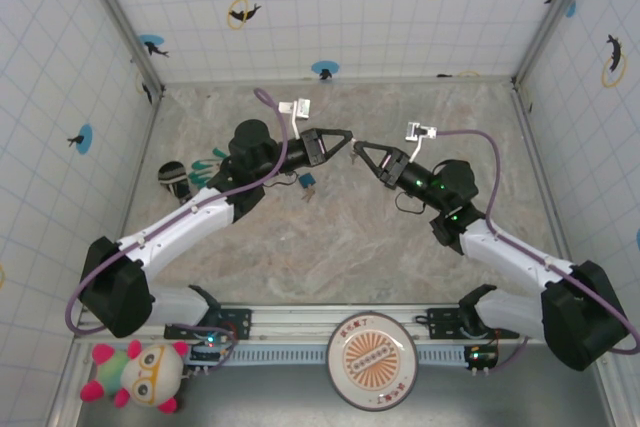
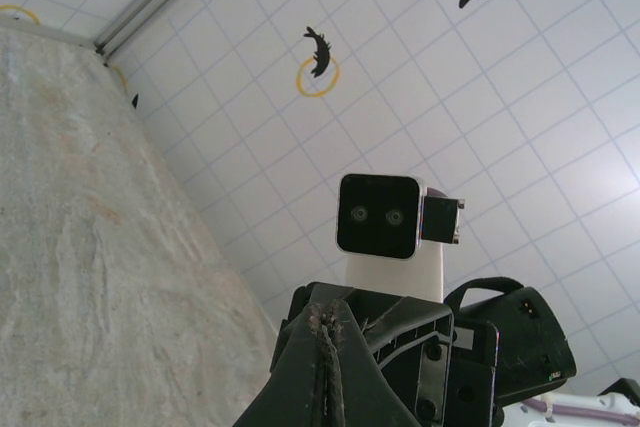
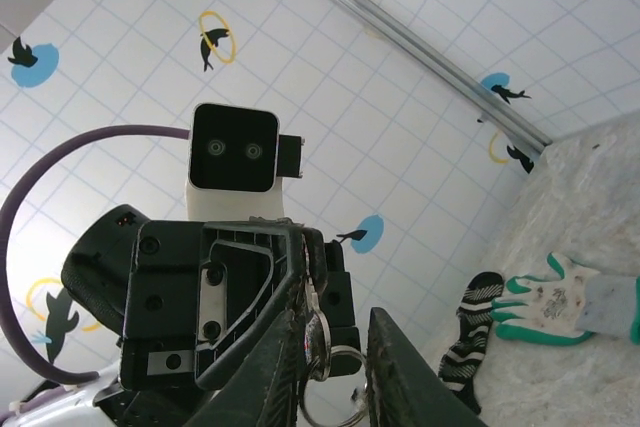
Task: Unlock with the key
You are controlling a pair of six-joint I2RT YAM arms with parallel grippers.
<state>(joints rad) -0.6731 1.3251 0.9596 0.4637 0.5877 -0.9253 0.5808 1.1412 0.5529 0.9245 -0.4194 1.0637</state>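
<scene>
My two grippers meet tip to tip above the middle of the table. The left gripper (image 1: 346, 137) (image 2: 328, 319) is shut. In the right wrist view the key (image 3: 322, 335), silvery-headed with a wire ring (image 3: 335, 392) hanging from it, sticks out of the left gripper (image 3: 310, 269), its blade pinched between the shut jaws. The right gripper (image 1: 361, 148) (image 3: 337, 319) is open around the key's head. One finger lies close beside the head and the other stands apart. A small blue block with a silvery part (image 1: 307, 182) lies on the table below the left gripper.
Teal-and-white gloves (image 1: 205, 165) (image 3: 560, 304) and a striped sock (image 1: 172, 175) (image 3: 470, 347) lie at the table's left by the tiled wall (image 1: 80, 97). A plush toy (image 1: 140, 375) and a round disc (image 1: 371, 360) sit along the near rail.
</scene>
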